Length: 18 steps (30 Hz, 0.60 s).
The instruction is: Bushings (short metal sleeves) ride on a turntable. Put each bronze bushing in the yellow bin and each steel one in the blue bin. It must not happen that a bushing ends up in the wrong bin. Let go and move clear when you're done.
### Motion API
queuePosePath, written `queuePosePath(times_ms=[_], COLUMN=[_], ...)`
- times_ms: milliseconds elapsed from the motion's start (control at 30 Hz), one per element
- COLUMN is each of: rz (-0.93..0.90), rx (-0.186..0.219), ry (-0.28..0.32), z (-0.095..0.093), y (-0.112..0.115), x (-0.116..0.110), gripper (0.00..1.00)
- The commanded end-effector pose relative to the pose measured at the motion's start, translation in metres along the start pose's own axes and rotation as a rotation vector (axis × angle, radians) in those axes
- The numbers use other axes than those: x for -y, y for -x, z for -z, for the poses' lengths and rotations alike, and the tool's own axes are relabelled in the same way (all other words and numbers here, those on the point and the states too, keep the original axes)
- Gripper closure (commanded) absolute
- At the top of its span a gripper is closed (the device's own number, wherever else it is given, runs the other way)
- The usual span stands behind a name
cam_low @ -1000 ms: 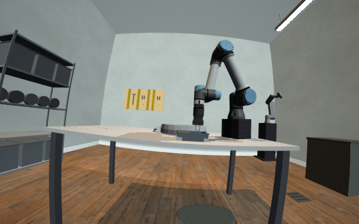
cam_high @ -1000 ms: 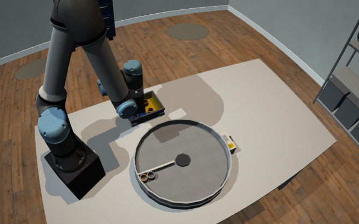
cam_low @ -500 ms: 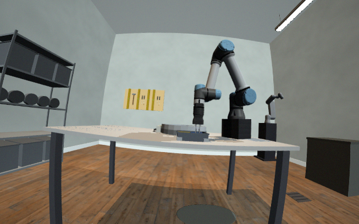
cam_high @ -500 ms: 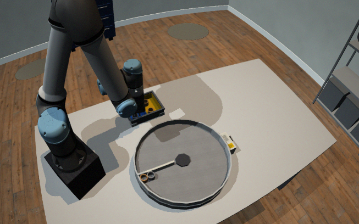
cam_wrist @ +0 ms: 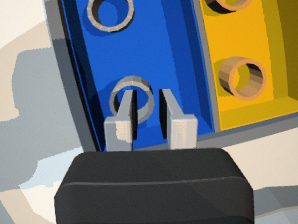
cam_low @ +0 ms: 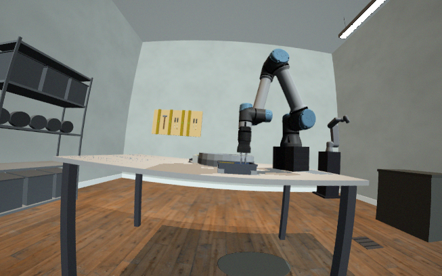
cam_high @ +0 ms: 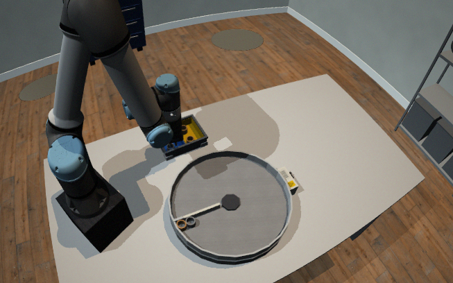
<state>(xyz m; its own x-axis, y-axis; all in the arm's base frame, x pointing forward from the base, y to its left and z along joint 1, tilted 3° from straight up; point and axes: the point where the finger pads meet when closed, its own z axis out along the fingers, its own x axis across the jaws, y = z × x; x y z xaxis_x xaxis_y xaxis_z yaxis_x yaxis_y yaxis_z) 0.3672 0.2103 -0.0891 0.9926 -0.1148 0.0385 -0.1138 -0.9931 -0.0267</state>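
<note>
The gripper (cam_low: 243, 162) (cam_wrist: 148, 104) is over the blue bin (cam_wrist: 165, 45), jaws part-spread w/ nothing btwn them; one steel bushing sits upright in the bin just below & beside the left-of-view fingertip, a 2nd steel one (cam_wrist: 110, 12) farther out ahead of the jaws. Yellow bin (cam_wrist: 250, 112) adjoins on the right-of-view side of the jaws, w/ two bronze bushings (cam_wrist: 242, 78) (cam_high: 190, 139) inside. Well apart from the jaws, a bronze bushing (cam_high: 181, 223) & a steel one (cam_high: 190, 221) sit side by side on the turntable (cam_high: 249, 225), near the pale bar (cam_high: 203, 211).

You have a blue bin (cam_wrist: 145, 50) beside a yellow bin (cam_wrist: 245, 37), orange-brown bushings in the yellow, grey in the blue.
</note>
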Motion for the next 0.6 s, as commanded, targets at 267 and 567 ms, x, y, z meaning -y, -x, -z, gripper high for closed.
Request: queuePosePath(times_ms=[267,567], rz=[0.0,0.0], rx=[-0.001,-0.001], ry=[0.0,0.0], z=[0.004,0.043], y=[0.0,0.0], x=[0.0,0.0], gripper=[0.58,0.58])
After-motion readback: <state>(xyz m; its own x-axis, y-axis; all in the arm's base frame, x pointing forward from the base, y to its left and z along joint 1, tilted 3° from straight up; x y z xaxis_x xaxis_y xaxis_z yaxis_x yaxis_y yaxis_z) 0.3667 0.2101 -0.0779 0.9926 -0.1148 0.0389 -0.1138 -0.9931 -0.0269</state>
